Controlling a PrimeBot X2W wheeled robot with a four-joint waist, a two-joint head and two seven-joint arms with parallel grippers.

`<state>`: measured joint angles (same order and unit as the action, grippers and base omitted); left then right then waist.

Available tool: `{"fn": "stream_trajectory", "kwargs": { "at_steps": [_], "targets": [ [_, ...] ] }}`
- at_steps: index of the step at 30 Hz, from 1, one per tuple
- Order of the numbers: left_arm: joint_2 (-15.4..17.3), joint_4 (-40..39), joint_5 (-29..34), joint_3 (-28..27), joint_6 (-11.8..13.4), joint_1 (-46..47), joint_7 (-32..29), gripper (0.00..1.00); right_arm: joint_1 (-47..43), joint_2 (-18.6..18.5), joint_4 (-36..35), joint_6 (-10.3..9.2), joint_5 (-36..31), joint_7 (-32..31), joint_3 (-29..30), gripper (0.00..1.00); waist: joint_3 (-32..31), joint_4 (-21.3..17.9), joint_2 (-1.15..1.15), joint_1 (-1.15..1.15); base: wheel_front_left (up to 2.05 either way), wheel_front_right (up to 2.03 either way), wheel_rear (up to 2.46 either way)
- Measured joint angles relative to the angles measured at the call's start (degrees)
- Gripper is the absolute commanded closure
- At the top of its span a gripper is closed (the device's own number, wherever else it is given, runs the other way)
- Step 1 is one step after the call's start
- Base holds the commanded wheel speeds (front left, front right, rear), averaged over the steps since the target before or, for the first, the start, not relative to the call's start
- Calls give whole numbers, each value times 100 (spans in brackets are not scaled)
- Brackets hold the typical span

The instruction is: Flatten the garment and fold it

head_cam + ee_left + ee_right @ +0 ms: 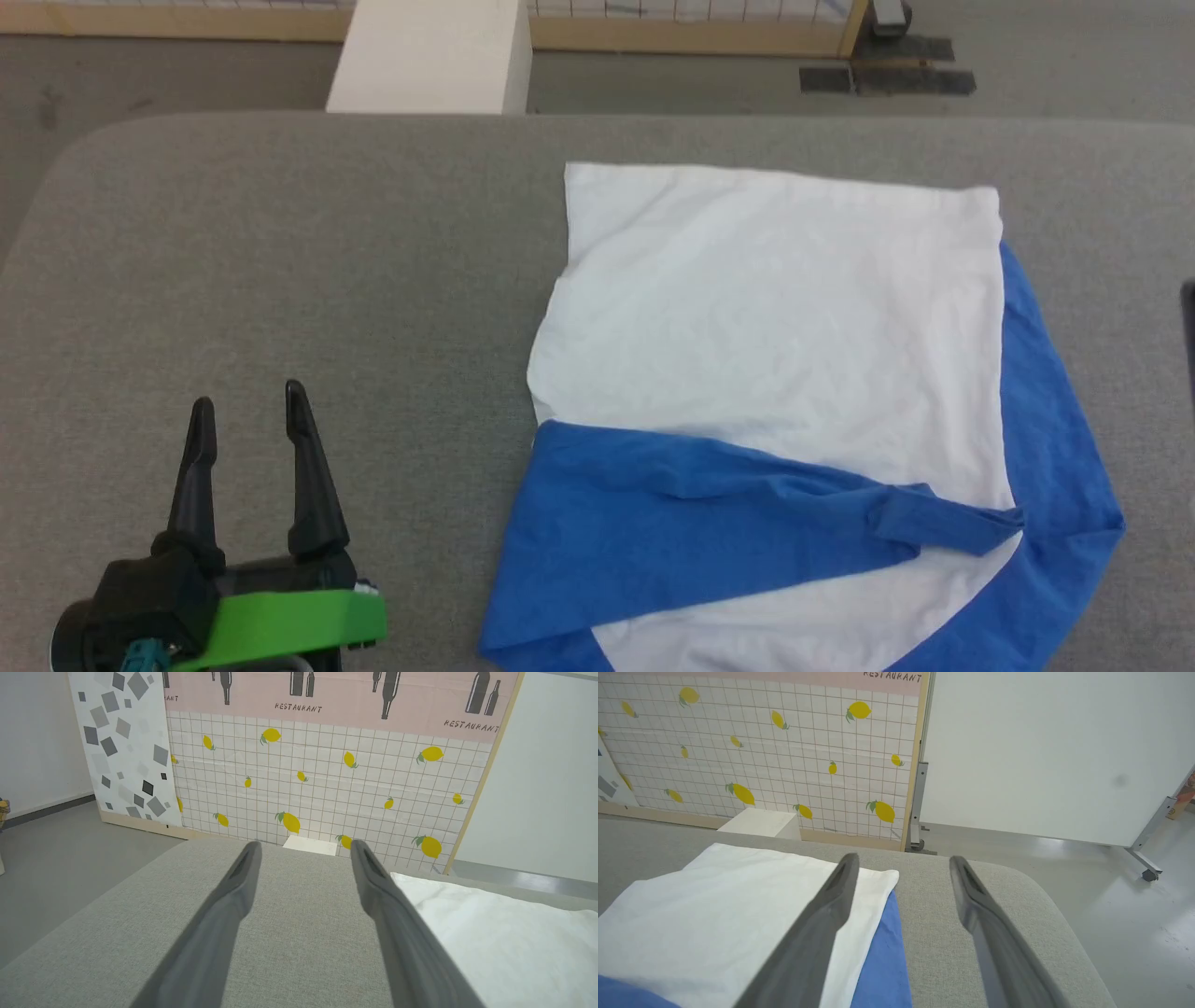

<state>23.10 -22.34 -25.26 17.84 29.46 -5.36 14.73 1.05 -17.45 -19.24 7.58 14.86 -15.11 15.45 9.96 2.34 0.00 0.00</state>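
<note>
- One garment [775, 355], a soft T-shirt with a white body and bright blue sleeves and edges, lies on the robot's right half of a grey fabric-covered table [280, 261] with rounded corners.
- Two grippers are seen, each with two long dark fingers.
- One plain white block [429, 56] stands on the floor just past the table's far edge. Dark flat mats [887, 79] lie on the floor farther right.
- The garment is partly folded. Its white panel reaches toward the far edge, ending in a straight far border.
- A blue band crosses its near part from left to right, and a narrow blue sleeve end points to the robot's right.
- A blue edge runs down the garment's right side. Its near end runs off the head view, so its long axis cannot be told for sure.
- The left gripper [247, 394], on a green-banded wrist, is over bare grey fabric, well apart from the garment's left side. Its fingers are spread wide and hold nothing.
- The right gripper [902, 857] is at the garment's far right corner, also spread wide and empty. One finger is over the white and blue cloth, the other over bare table.
- A tiled wall panel [317, 779] printed with yellow lemons carries a pink strip with dark bottle shapes. The word "RESTAURANT" reads twice in full there in the left wrist view.
</note>
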Motion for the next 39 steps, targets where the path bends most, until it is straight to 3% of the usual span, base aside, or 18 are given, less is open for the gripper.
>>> {"fn": "stream_trajectory", "kwargs": {
  "at_steps": [5,9,13,19,38,39],
  "targets": [
    [-172,-24,260,-46,-176,291,-1,0,1165,-918,620,0,544,-526,-274,0,477,-87,0,0,0,0,0],
    [-272,0,345,-40,-304,608,-1,0,1912,-1448,1134,0,701,-800,-604,0,888,-133,0,0,0,0,0],
    [-398,78,466,-34,-417,818,-1,0,2489,-1494,1772,0,951,-1148,-837,0,1292,-154,0,1,0,0,0],
    [-514,126,584,-49,-522,910,-1,0,2662,-1760,2431,0,953,-1395,-1118,0,1754,-102,0,1,0,0,0],
    [-650,209,673,-67,-708,959,-1,0,2908,-1818,3031,0,1113,-1352,-1656,0,2218,232,0,0,0,0,0],
    [-650,225,673,-65,-722,959,-1,0,2946,-1818,3076,-1,1131,-1343,-1697,14,2212,240,0,1,0,0,0]
  ]
}}
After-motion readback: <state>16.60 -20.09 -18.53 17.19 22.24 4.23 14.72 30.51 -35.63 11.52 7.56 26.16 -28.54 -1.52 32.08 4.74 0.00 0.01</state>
